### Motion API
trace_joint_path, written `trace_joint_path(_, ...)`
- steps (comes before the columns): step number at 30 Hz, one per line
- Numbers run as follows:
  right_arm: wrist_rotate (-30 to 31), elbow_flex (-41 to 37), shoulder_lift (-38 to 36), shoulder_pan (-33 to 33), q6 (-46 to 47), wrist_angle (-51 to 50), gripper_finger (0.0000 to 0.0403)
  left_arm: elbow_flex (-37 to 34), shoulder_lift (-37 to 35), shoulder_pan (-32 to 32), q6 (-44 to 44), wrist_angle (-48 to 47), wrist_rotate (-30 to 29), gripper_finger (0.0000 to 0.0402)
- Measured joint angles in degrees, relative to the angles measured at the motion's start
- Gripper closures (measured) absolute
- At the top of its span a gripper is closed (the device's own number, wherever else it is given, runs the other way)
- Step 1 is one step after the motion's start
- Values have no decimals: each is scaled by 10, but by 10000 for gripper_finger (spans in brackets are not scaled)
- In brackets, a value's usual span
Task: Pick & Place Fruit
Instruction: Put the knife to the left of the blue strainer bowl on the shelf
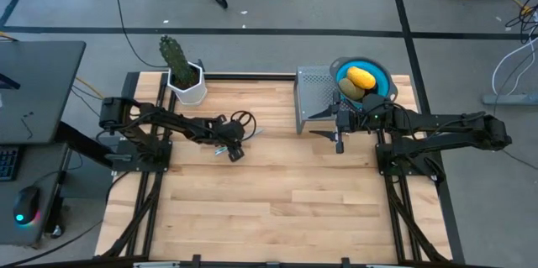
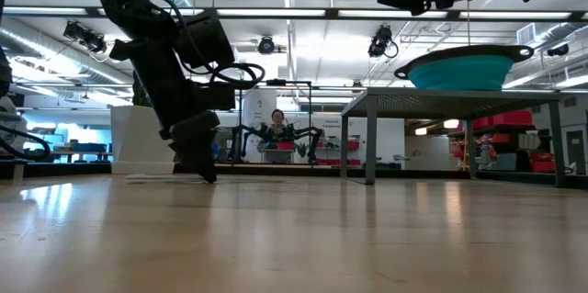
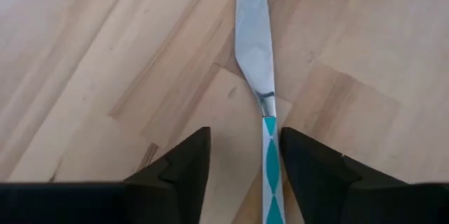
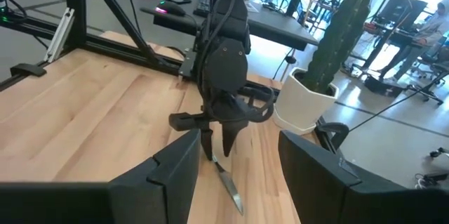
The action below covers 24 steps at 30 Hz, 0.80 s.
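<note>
A yellow oblong fruit (image 1: 361, 76) and an olive-green oval (image 1: 350, 89) lie in a blue bowl (image 1: 382, 75) that sits on a grey perforated metal stand (image 1: 313, 91). The other fruits are out of view. My left gripper (image 3: 245, 147) is open and down at the tabletop; its fingers stand on either side of the teal-and-white handle (image 3: 270, 171) of a silver-bladed knife (image 3: 254, 41) that lies flat on the wood. My right gripper (image 1: 339, 138) is open and raised in front of the stand, pointing toward the left arm.
A green cactus in a white pot (image 1: 187, 79) stands at the far edge behind the left arm. The stand's legs (image 2: 369, 146) rise from the table at the far right. Bare wood stretches across the near half (image 1: 277, 209). A person (image 2: 276, 123) sits far behind.
</note>
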Motion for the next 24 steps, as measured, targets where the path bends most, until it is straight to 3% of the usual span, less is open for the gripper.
trace_joint_path(10,15,0,0,0,0,0,199,-2,2,2,57,45,-51,320)
trace_joint_path(15,15,0,0,0,0,0,199,-2,2,8,69,85,-27,388)
trace_joint_path(24,16,0,0,0,-2,0,199,-1,1,10,73,85,-24,378)
